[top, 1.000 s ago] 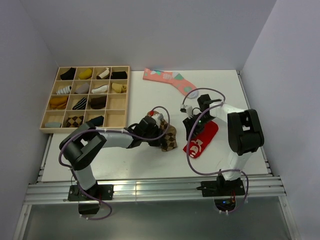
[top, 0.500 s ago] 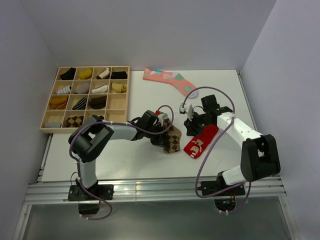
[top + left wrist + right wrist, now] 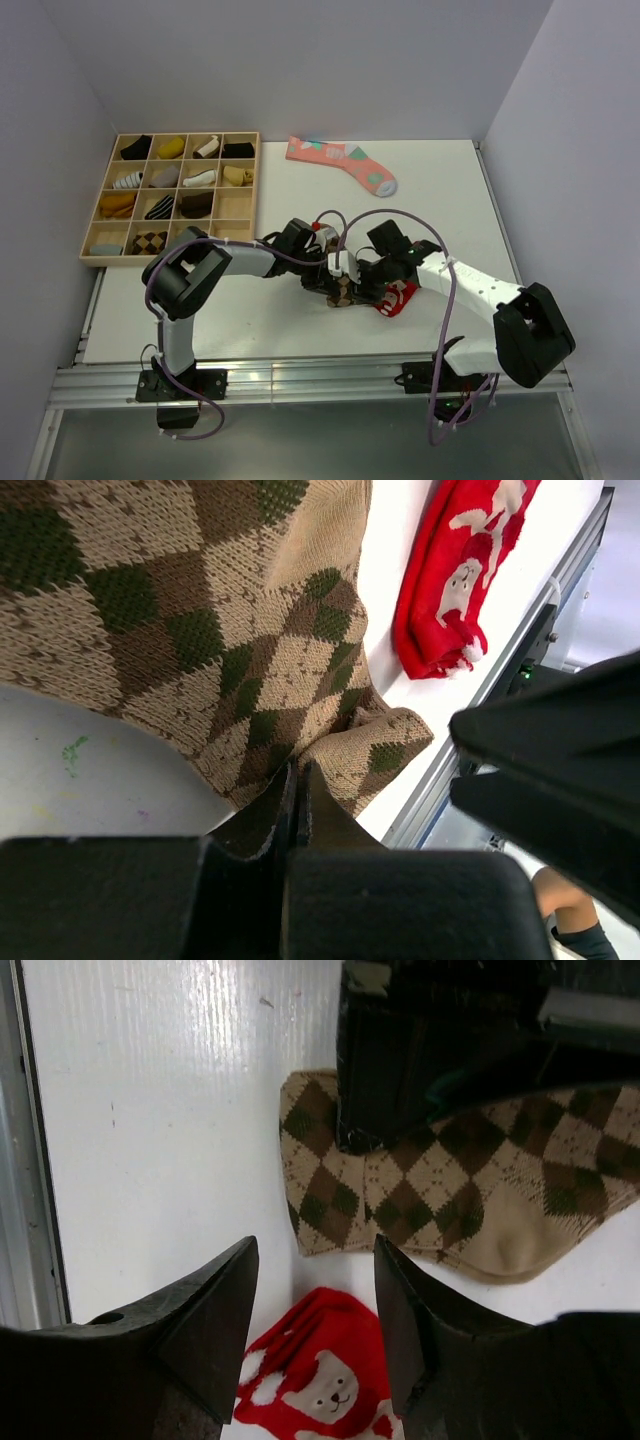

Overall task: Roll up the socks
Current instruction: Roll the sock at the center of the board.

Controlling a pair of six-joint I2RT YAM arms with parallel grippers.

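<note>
Table (image 3: 450, 190): white, carrying everything below.
Tray (image 3: 255, 190): wooden grid at the far left, rolled socks in most cells, well apart from the work.
Pink sock (image 3: 340, 162): flat near the far edge, teal patches, away from both arms.
Argyle sock (image 3: 342, 290): near table centre, between the 2 grippers; bunched and partly folded, not yet a tight roll.
Red sock (image 3: 395, 297): crumpled just beside the argyle sock on the right; touching or barely apart, cannot tell which.
Left gripper (image 3: 298, 800): closed, with a fold of argyle knit seemingly pinched at the tips.
Right gripper (image 3: 315, 1260): fingers spread, nothing between them; a little above the red sock's edge at the argyle sock's end.
Risk 1: catching the red sock along with the argyle one, both lying close to the spread fingers; wrong sock bundled into the roll.
Risk 2: slipping of the thin left pinch under any pull from the right; loss of the fold.
Risk 3: contact between the 2 grippers, working this close.
Sock vs hands: under and in the left tips; just ahead of the right fingers, not yet between them.
</note>
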